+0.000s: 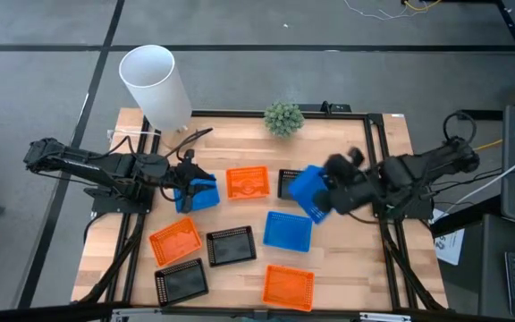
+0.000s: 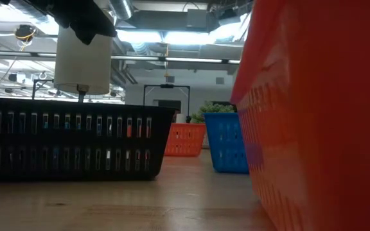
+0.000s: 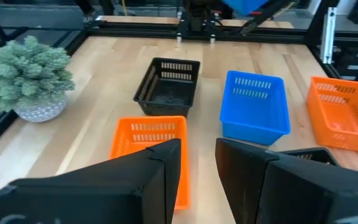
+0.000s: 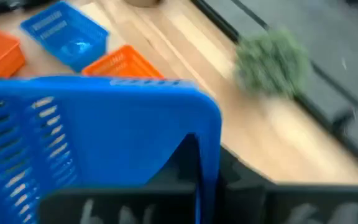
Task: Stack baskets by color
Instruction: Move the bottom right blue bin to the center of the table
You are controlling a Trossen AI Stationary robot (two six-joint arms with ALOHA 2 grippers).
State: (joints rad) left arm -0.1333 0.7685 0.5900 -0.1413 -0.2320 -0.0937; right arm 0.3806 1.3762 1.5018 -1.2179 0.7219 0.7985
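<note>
Gripping a tilted blue basket [image 1: 308, 191] by its rim, right claw [image 1: 327, 199] clamped, above the black basket [image 1: 287, 182].

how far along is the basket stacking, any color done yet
No color looks stacked yet. In hand: the right gripper is shut on a tilted blue basket, lifted by the black basket; the left gripper is empty, high over another blue basket. Left: the flat blue basket, every orange and black.

Grey floor [image 1: 52, 98], ceiling lights [image 2: 172, 37]
</note>
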